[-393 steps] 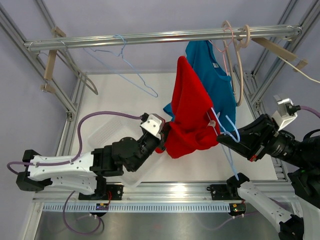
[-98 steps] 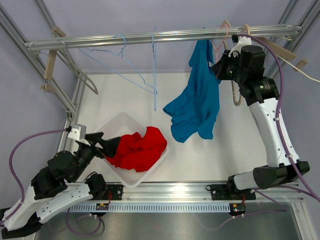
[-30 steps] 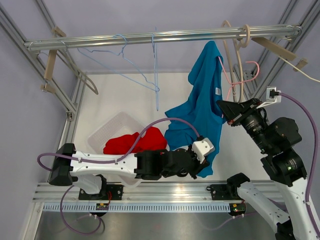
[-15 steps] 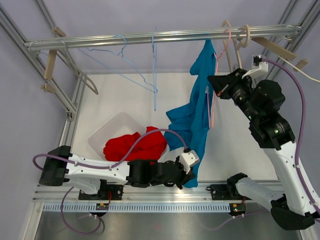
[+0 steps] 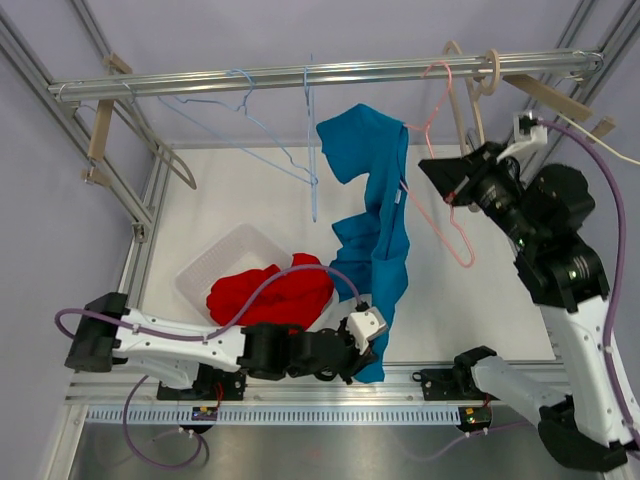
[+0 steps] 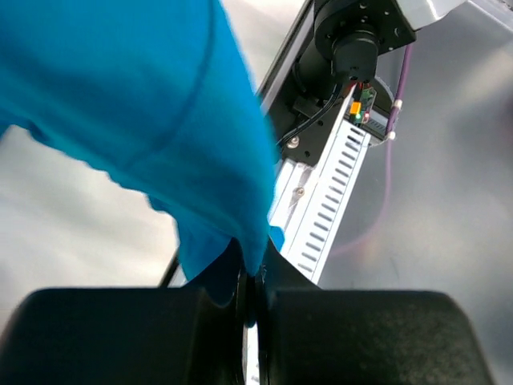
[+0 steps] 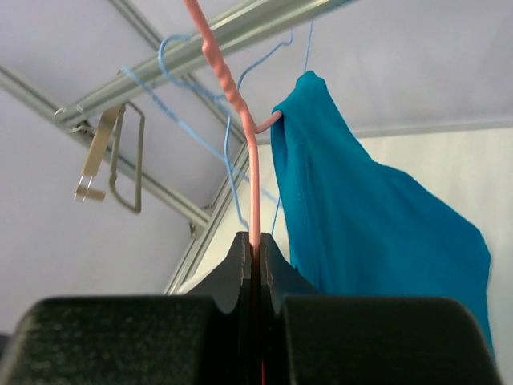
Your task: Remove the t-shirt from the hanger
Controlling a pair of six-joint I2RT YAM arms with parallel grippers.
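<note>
Starting at the left: the clear bin (image 5: 200,275) is holding a red t-shirt (image 5: 265,295), and neither is moving. The left arm is stretching low along the near edge. Its left gripper (image 5: 362,332) is pinched fully closed on the bottom hem of the blue t-shirt (image 5: 378,220), and the wrist view shows cloth bunching right between the fingers.

Half a second ago that shirt was hanging in a narrow drape against the hanger. Now its top is billowing out to the left while the pink hanger (image 7: 253,188) is swinging its lower end away to the right. Only a fold of the shirt is looking hooked over one hanger tip, just under the rail (image 5: 200,82), so it seems the garment is very nearly free.

On the right, the right gripper (image 7: 256,245) is clamping shut on the pink wire and holding it up and away from the cloth. The hanger's hook is looking as though it is resting on the rail at the far right.

As for what is in the way, the blue wire hangers (image 5: 311,140) are dangling just left of the billowing cloth, and the shirt could snag on them. A wooden hanger (image 5: 490,68) is crowding the pink hook on the rail, while the bin is sitting close beside the left arm.
</note>
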